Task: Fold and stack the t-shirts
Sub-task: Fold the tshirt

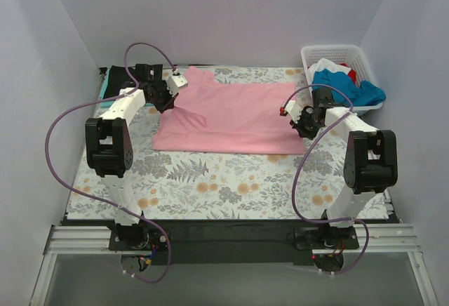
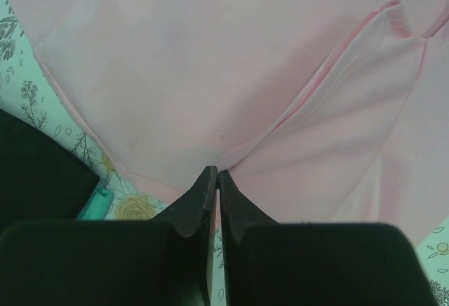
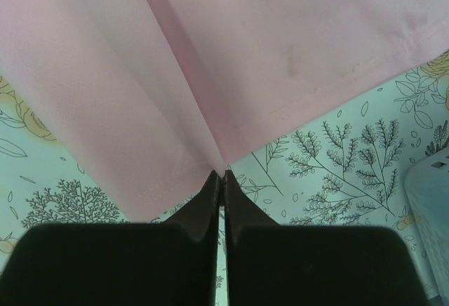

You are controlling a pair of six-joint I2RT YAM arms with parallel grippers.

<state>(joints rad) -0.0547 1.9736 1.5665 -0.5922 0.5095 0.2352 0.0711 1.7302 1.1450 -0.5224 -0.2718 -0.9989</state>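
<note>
The pink t-shirt (image 1: 231,118) lies spread across the middle of the floral tablecloth (image 1: 224,180). My left gripper (image 1: 165,101) is shut on its left edge, near a sleeve, and the cloth is pulled into a fold there. In the left wrist view the pink cloth (image 2: 210,74) pinches into the tips of my left gripper (image 2: 216,174). My right gripper (image 1: 303,125) is shut on the shirt's right hem. In the right wrist view the hem (image 3: 175,95) gathers at my right gripper (image 3: 224,175). More t-shirts, blue (image 1: 351,88), white and red, fill the basket.
A white lattice basket (image 1: 309,57) stands at the back right corner, close behind my right arm. A black cloth with a teal one (image 1: 104,85) lies at the back left edge, also in the left wrist view (image 2: 42,173). White walls close in three sides.
</note>
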